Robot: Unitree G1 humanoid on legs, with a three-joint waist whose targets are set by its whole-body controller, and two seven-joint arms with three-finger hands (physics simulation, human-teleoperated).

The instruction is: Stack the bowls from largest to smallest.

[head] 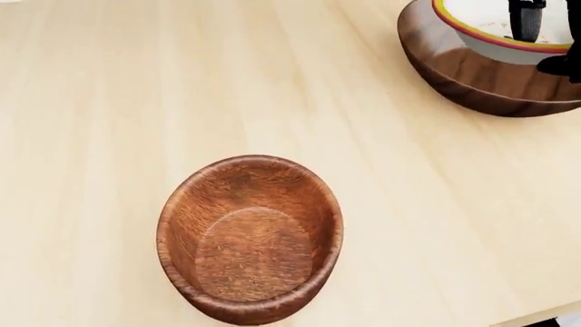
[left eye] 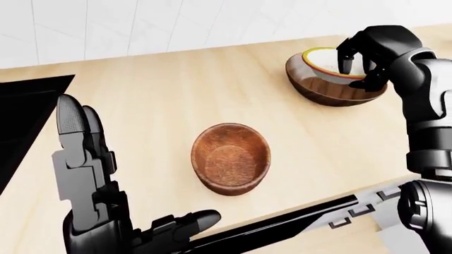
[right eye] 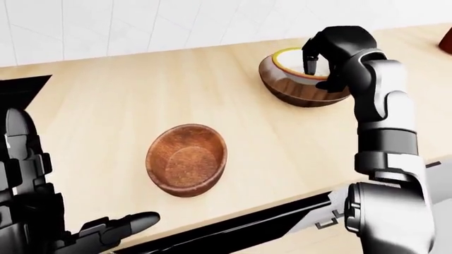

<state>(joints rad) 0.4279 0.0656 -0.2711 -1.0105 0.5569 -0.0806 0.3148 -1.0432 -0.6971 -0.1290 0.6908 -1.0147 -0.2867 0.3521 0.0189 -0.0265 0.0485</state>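
Left hand (left eye: 106, 211) raised at lower left of left-eye view, fingers spread, empty. Small wooden bowl (left eye: 231, 157) sits mid-counter (left eye: 155, 95), apart. Upper right: right hand (left eye: 364, 50) arched, fingers pinching white bowl's (left eye: 321, 59) rim, over large dark bowl (left eye: 332, 90).

Pale wooden counter (left eye: 162, 90) below white tiled wall (left eye: 127, 24).

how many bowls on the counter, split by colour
Brown wooden bowl: 2, the small wooden bowl standing alone and the large dark wooden bowl
White bowl with coloured rim: 1, the white bowl over the large one, under the right hand
Total: 3
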